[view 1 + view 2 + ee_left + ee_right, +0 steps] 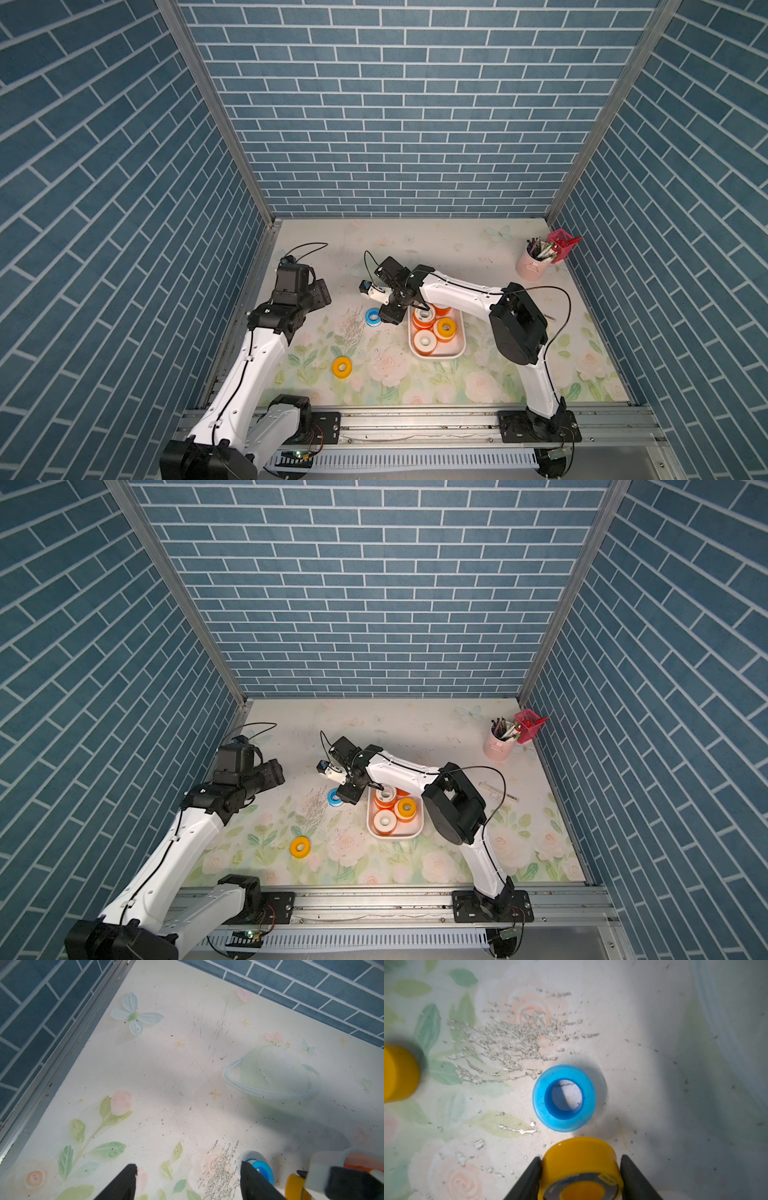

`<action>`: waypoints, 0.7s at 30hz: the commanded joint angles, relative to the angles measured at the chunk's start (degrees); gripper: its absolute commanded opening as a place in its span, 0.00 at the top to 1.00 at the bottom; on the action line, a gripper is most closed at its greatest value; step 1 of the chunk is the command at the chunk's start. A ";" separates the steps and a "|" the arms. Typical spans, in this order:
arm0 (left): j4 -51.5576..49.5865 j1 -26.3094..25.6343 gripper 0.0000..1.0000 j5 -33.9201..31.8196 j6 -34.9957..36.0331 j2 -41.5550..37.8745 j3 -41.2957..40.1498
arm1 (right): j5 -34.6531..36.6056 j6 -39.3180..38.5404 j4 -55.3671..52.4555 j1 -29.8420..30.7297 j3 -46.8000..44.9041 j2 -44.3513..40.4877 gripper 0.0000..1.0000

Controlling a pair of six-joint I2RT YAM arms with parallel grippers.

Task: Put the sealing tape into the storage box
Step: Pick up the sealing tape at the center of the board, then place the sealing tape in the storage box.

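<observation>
Closest to the right wrist lens sits the held roll [580,1167], yellow, pinched by the right hand [581,1159] with its black fingers [527,1180] pressed on either side; whether it touches the desk [654,1053] I cannot tell; just past it the blue roll [564,1098] lies flat, hole up; the loose yellow roll [398,1073] lies well apart, cut off by the frame.

Both top views hide the held roll under the hand's body, yet only they show where the hand is: just outside the far left corner of the box [436,356], between its wall and the blue roll, a tight spot; four boxed rolls [424,341] crowd the box's far and left parts, leaving bare floor in its near right corner.

Over the desk's left side the left hand [188,1164] is spread wide with nothing between its tips, the rail [52,1076] near; its wrist view catches the blue roll beside one tip and a sliver of the held roll, which the top views miss.

Open desk runs from both hands to the back wall; a pink cup [534,266] of pens stands in the far right corner; in a top view a clear ruler-like strip [498,792] lies behind the right arm's elbow.
</observation>
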 commanded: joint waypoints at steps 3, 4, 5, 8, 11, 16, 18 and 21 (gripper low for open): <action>0.63 0.28 0.18 0.09 0.77 -0.23 -0.57 | 0.92 7.09 3.58 -0.08 -3.40 -9.74 0.55; 0.63 0.32 0.18 0.08 0.80 -0.22 -0.57 | 1.19 7.80 4.06 -0.16 -4.62 -11.23 0.55; 0.59 0.28 0.18 0.22 0.84 -0.14 -0.57 | 1.33 8.57 4.55 -0.16 -6.42 -13.14 0.55; 0.66 0.28 0.19 0.23 0.83 -0.14 -0.57 | 2.43 10.77 5.42 -0.35 -12.22 -18.55 0.55; 0.71 0.28 0.19 0.36 0.83 -0.16 -0.66 | 5.67 13.18 6.98 -0.34 -19.90 -24.54 0.56; 0.79 0.28 0.19 0.47 0.85 -0.04 -0.66 | 5.51 15.86 7.69 -0.41 -30.57 -31.83 0.55; 0.72 0.28 0.19 0.38 0.79 -0.05 -0.66 | 5.97 16.74 8.63 -0.39 -34.38 -34.31 0.56; 0.73 0.28 0.19 0.23 0.84 -0.14 -0.75 | 4.61 17.30 9.07 -0.27 -37.52 -35.58 0.56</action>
